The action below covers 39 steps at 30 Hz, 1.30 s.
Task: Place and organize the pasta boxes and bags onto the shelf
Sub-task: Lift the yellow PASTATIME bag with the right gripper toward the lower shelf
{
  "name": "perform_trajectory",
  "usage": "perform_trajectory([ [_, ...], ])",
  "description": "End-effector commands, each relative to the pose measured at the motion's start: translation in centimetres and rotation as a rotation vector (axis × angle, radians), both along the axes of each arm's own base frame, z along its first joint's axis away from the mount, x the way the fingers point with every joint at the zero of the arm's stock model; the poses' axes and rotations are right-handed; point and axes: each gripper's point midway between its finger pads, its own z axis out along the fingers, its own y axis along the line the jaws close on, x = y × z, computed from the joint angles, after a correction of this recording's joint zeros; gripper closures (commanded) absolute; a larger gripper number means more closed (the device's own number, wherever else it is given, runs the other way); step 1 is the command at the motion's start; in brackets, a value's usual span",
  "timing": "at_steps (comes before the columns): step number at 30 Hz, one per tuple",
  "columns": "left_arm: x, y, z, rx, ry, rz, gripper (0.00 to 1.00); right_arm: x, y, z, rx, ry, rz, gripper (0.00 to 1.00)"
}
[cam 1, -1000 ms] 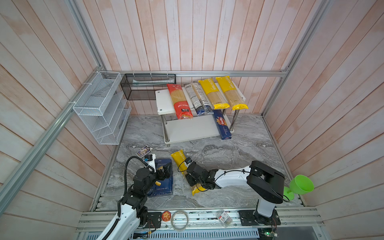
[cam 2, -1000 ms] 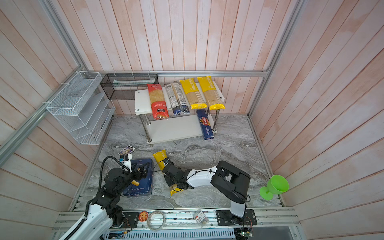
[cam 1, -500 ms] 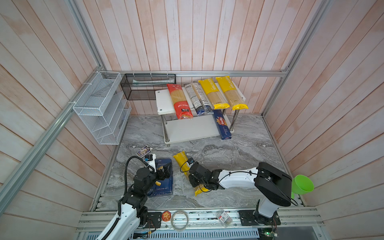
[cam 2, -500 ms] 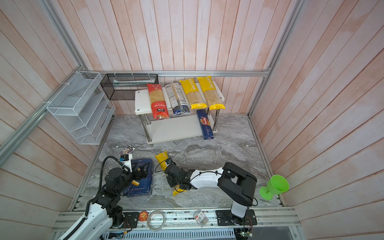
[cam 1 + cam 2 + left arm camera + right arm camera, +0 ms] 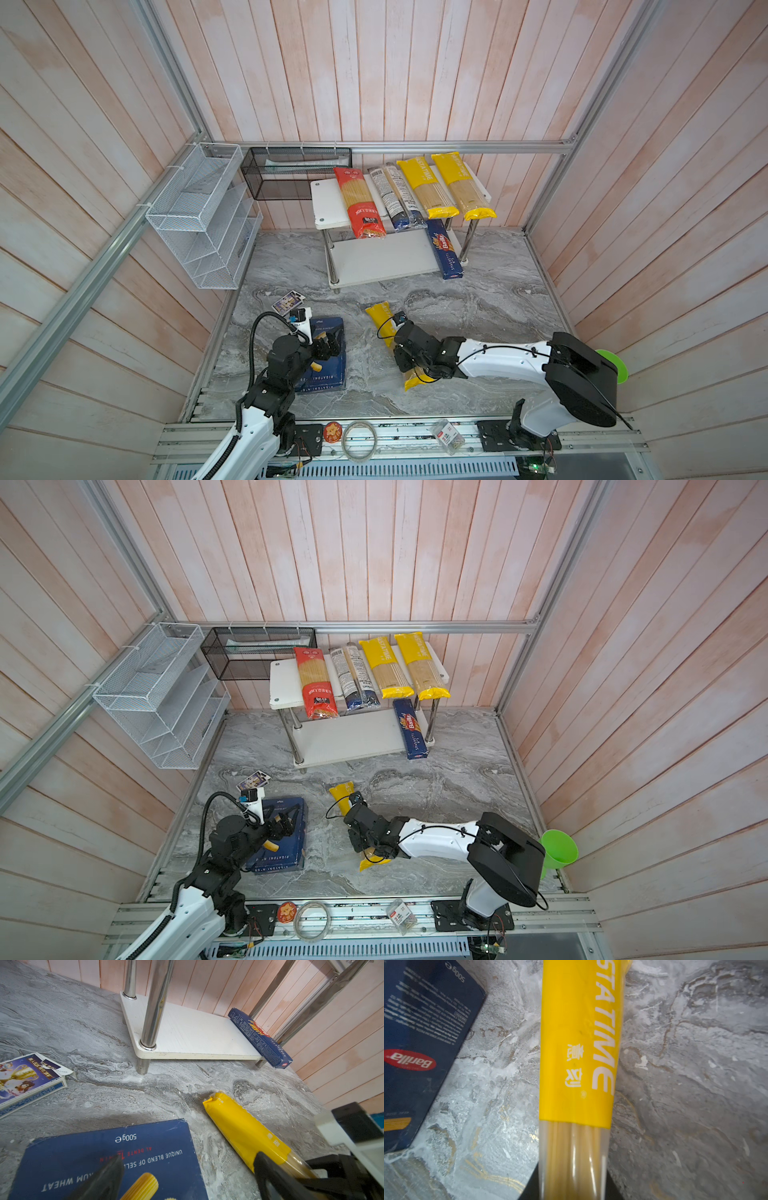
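Observation:
A yellow PASTATIME bag [image 5: 380,318] [image 5: 577,1043] hangs just above the marble floor, and my right gripper [image 5: 409,361] [image 5: 573,1186] is shut on its clear middle. The wide blue rigatoni box [image 5: 332,374] [image 5: 104,1157] lies flat at the front left. My left gripper [image 5: 328,345] [image 5: 187,1176] hovers open over its far edge and holds nothing. The shelf [image 5: 328,203] stands at the back. Its top board carries a red bag [image 5: 359,201], a dark blue and clear bag [image 5: 395,197] and two yellow bags [image 5: 428,187]. The narrow spaghetti box [image 5: 445,253] rests on the right end of the lower board.
A white wire rack [image 5: 199,216] hangs on the left wall, with a black mesh basket [image 5: 295,172] beside the shelf. A small card box [image 5: 288,301] lies near the rigatoni box. A green cup [image 5: 615,365] sits at the right. A tape ring [image 5: 359,440] lies on the front rail.
My right gripper has closed on the yellow bag, and the bag and arm have shifted a little to the right. The left arm has stayed still.

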Motion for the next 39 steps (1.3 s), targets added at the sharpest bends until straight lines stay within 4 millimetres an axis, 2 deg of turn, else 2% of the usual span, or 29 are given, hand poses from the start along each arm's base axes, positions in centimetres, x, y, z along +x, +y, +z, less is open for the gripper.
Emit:
perform_trajectory([
  [1,0.2,-0.3,1.1,-0.002,-0.037,-0.019,0.0,1.8,0.0,3.6,0.096,-0.09,-0.078,0.86],
  [22,0.1,-0.6,1.2,-0.005,-0.038,-0.038,0.0,5.5,-5.9,8.9,0.09,-0.225,-0.208,0.87],
  [33,0.1,-0.7,1.2,-0.004,-0.038,-0.043,0.0,9.4,-8.2,11.1,0.117,-0.279,-0.251,0.87],
  [39,0.1,-0.6,1.2,-0.003,-0.037,-0.036,0.0,11.7,-8.6,12.5,0.123,-0.314,-0.256,0.87],
])
